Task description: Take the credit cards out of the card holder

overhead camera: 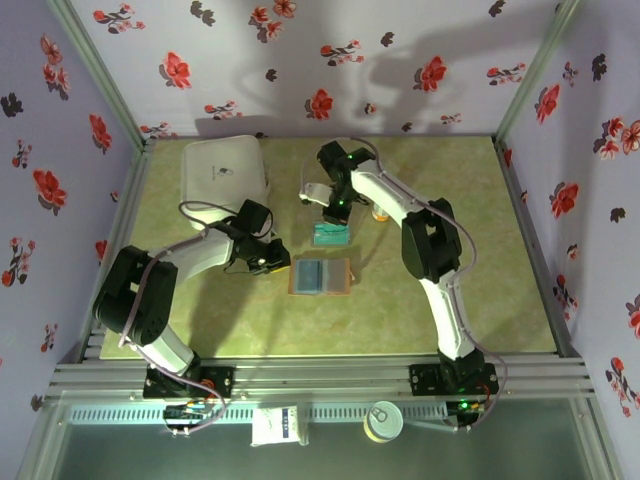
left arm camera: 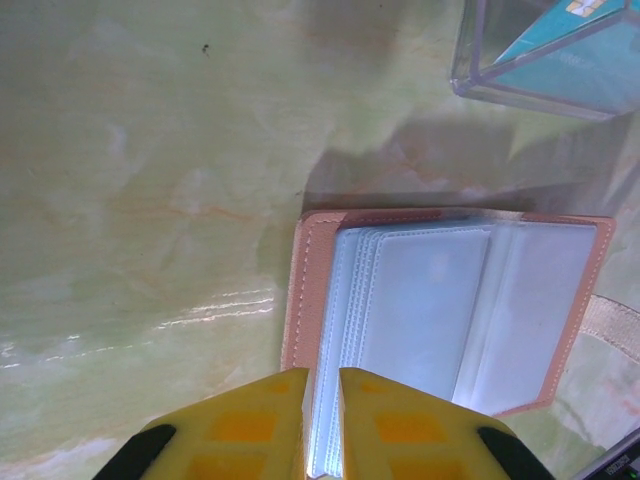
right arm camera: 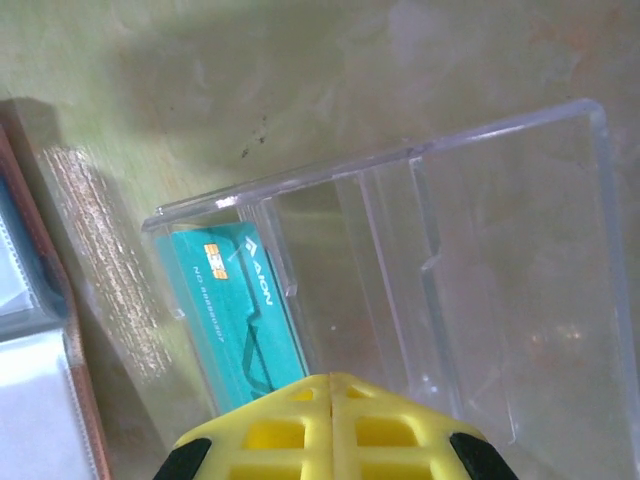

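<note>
The card holder [overhead camera: 320, 276] lies open on the green table, brown rim up, with blue-grey clear sleeves inside [left arm camera: 450, 300]. My left gripper [left arm camera: 322, 385] is at its left edge [overhead camera: 275, 258], jaws nearly together with the sleeve edges between them. A teal credit card [right arm camera: 235, 300] with a gold chip leans inside a clear plastic box [right arm camera: 480, 250] just beyond the holder [overhead camera: 329, 236]. My right gripper [right arm camera: 330, 380] hangs over that box [overhead camera: 335, 212], fingers pressed together; the card's near end is hidden behind them.
A larger white square box [overhead camera: 225, 172] sits at the back left. A small orange object [overhead camera: 380, 213] lies right of the right gripper. The holder's strap [left arm camera: 615, 325] sticks out on its right side. Floral walls enclose the table on three sides.
</note>
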Action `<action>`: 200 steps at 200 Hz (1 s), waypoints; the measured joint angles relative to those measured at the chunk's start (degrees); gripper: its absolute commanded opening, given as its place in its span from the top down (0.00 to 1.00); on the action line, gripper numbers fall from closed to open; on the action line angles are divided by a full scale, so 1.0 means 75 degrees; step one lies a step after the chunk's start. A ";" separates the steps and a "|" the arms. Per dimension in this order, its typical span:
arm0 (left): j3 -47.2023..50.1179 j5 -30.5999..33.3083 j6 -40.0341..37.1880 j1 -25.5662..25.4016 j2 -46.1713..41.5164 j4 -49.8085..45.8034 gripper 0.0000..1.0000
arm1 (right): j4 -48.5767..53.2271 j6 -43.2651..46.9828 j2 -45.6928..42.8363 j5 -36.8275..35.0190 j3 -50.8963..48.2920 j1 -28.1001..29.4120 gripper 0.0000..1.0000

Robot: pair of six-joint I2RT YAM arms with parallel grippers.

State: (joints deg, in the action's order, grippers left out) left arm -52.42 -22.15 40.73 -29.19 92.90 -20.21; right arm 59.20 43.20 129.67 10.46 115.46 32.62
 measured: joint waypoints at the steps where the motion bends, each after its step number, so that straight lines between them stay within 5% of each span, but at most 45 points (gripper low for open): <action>1: 0.0000 -0.0003 0.0000 0.0000 0.0000 0.0000 0.85 | -0.0012 -0.0009 -0.0017 0.0003 -0.0017 0.0000 1.00; 49: 0.0006 -0.0108 0.0119 0.0000 0.0006 0.0178 0.86 | -0.1282 -0.1705 -0.1460 0.0000 -0.1705 0.0087 0.99; 109: 0.0134 -0.0140 0.0146 -0.0038 0.0070 0.0356 0.89 | -0.3713 -0.5423 -0.3308 -0.0017 -0.4366 0.0685 0.92; 200: 0.0149 -0.0251 0.0152 -0.0245 0.0391 0.0472 0.94 | -0.5977 -1.0392 -0.4290 0.0283 -0.6927 0.1253 0.93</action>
State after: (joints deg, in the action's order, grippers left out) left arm -51.31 -24.03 41.87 -31.03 95.83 -16.67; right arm 14.37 -34.74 97.49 12.58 63.51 42.02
